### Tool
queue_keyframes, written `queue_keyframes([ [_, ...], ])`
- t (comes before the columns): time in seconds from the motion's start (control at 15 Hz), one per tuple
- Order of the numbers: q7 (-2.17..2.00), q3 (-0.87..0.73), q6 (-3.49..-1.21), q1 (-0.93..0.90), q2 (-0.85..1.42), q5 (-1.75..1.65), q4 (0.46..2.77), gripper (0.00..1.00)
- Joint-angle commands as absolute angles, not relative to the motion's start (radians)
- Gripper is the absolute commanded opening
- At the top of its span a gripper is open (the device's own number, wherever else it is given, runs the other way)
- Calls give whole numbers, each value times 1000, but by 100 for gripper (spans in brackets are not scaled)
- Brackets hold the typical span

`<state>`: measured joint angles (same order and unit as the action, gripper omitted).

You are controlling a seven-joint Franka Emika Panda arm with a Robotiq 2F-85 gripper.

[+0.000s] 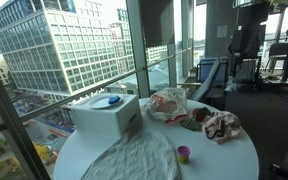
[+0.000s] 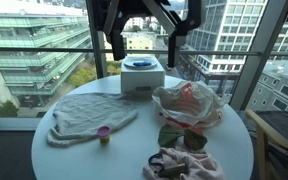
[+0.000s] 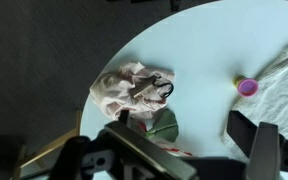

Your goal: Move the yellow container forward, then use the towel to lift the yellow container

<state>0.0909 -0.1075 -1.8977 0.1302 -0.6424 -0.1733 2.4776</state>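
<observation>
The yellow container [image 1: 183, 154] is a small cup with a pink top. It stands on the round white table [image 1: 224, 160] beside the towel and also shows in an exterior view [image 2: 104, 134] and the wrist view [image 3: 247, 87]. The pale towel [image 1: 134, 160] lies spread flat on the table, seen in both exterior views [image 2: 89, 115] and at the wrist view's right edge [image 3: 287, 85]. My gripper [image 2: 146, 40] hangs high above the table, open and empty; its fingers frame the wrist view [image 3: 199, 145].
A white box with a blue object on top [image 2: 142, 75] stands at the table's window side. A crumpled plastic bag [image 2: 189, 100], a green item [image 3: 164, 125] and a bunched pink cloth [image 3: 134, 88] lie on the table. Windows surround the table.
</observation>
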Motion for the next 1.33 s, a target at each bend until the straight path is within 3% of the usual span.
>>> queue_keyframes([
  [0.0, 89, -111, -1895, 125, -643, -175, 2470, 100],
  [0.67, 46, -84, -2010, 71, -573, -93, 2561, 100],
  [1.27, -127, 103, -2325, -44, -231, -85, 2635, 100],
])
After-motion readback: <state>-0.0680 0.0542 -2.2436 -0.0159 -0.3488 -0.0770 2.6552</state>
